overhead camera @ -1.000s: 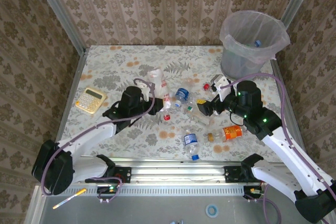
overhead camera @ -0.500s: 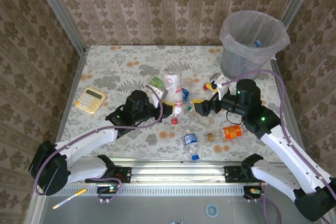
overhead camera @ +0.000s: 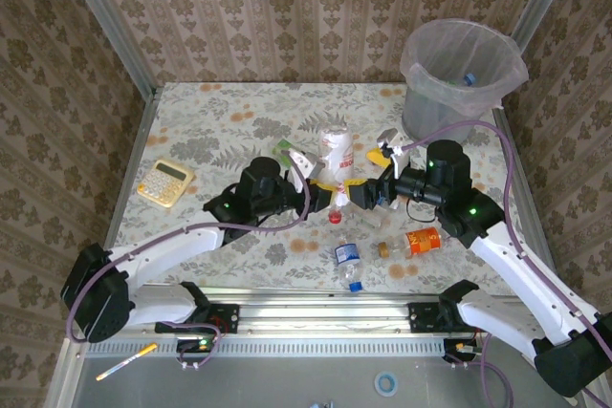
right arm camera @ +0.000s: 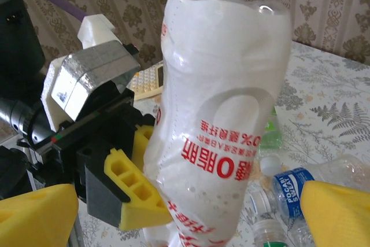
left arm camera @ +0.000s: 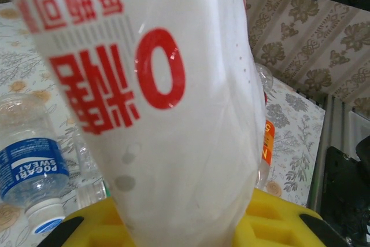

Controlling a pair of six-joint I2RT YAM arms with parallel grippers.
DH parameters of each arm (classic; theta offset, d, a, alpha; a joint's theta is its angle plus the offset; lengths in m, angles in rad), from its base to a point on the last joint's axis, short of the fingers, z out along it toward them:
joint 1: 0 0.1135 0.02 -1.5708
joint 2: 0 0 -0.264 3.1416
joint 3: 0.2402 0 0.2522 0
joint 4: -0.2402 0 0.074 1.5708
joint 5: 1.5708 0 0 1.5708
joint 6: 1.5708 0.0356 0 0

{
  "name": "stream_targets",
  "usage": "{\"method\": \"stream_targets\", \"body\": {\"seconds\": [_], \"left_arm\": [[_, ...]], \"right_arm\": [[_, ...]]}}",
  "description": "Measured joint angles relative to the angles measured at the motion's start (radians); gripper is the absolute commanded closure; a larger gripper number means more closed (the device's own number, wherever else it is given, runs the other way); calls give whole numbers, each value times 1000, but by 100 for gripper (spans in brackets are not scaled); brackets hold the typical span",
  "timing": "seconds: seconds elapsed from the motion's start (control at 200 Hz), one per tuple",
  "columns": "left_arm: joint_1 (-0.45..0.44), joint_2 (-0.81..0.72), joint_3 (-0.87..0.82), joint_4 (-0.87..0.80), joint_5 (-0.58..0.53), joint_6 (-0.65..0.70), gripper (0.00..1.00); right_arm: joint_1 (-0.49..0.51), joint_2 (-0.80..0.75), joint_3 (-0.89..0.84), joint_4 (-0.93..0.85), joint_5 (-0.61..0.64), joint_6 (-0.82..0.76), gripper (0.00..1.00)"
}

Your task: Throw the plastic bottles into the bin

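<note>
Wide shot first: the floral-patterned table [overhead camera: 206, 121] carries everything. At its far right corner stands the round grey bin lined with a translucent bag [overhead camera: 428, 114], with a blue-capped bottle [overhead camera: 469, 78] lying inside it.

Centre stage, both arms meet over the middle of the table. The left gripper [overhead camera: 323, 195] is clamped tight on the tall white plastic bottle with red lettering [overhead camera: 333, 152] and holds it clear of the table. The bottle is upside down, its red cap [overhead camera: 335, 217] pointing down and its base up. From the left wrist, the yellow pads [left arm camera: 272, 218] press against the white wall of the bottle [left arm camera: 173, 114] low in the picture.

Now the right gripper [overhead camera: 368, 171]: its jaws are spread as wide as they go. From the right wrist, one yellow pad [right arm camera: 34, 215] sits at the lower left and the other at the lower right, and the white bottle [right arm camera: 219, 114] rises between them. Neither pad touches it. So the bottle is in the left claw alone, well short of the bin.

Down on the table, an orange plastic bottle [overhead camera: 416, 241] lies near the right arm, and a clear plastic bottle with a blue label [overhead camera: 348, 257] lies just left of it. A green bottle [overhead camera: 284, 149] lies behind the left wrist. Off to the left, well apart, sits the yellow calculator with grey keys [overhead camera: 164, 182].
</note>
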Motion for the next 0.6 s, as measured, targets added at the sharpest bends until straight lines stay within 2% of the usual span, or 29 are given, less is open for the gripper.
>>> {"method": "stream_targets", "body": {"seconds": [0.6], "left_arm": [[-56,23,16,58,51,-1,75]], "right_arm": [[-1,43,0,21,-3,14,1]]}}
